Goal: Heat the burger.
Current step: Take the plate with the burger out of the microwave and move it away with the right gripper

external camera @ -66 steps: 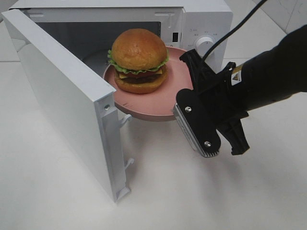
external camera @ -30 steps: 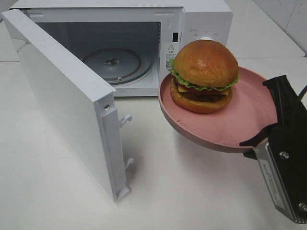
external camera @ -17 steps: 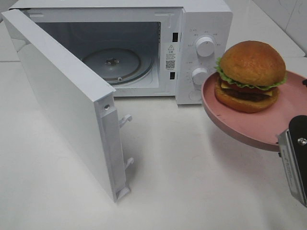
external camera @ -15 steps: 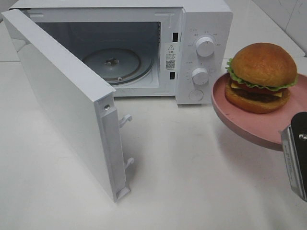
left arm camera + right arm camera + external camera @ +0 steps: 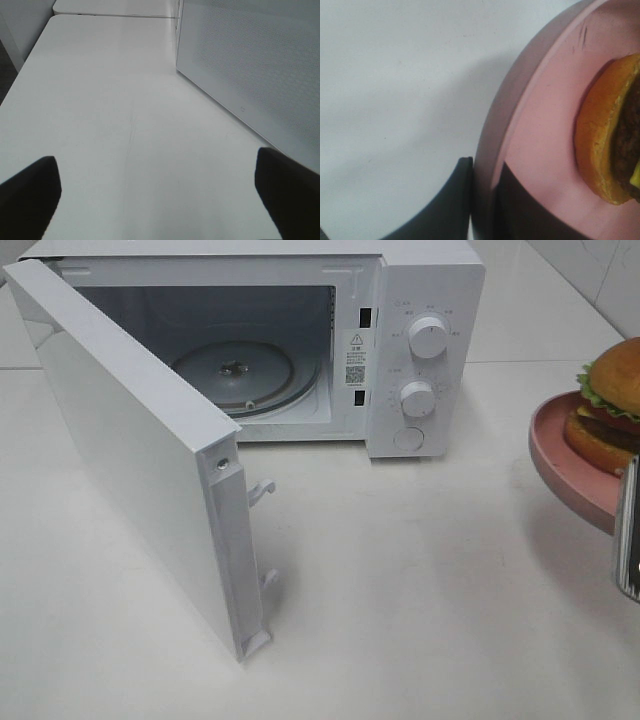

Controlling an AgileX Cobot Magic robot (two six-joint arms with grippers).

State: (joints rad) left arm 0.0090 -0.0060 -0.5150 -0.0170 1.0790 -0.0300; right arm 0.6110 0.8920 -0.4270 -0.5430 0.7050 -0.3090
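Observation:
The burger (image 5: pixel 612 405), with golden bun, green lettuce and dark patty, sits on a pink plate (image 5: pixel 565 455) held in the air at the far right, cut off by the frame edge. My right gripper (image 5: pixel 485 200) is shut on the plate's rim (image 5: pixel 520 115), one finger outside and one inside; the burger's bottom bun (image 5: pixel 600 135) lies close by. Only a metal sliver of that gripper (image 5: pixel 628 540) shows in the exterior high view. My left gripper (image 5: pixel 157 200) is open and empty above the table, not seen in the exterior high view.
A white microwave (image 5: pixel 430 280) stands at the back with its door (image 5: pixel 130 440) swung wide to the left and a glass turntable (image 5: pixel 235 375) inside. Two knobs (image 5: pixel 428 335) are on its right panel. The door's mesh face (image 5: pixel 250 65) is beside my left gripper.
The plate with the burger has moved from the microwave's opening out to the right, away from the microwave, until it is half out of view. The door stays open.

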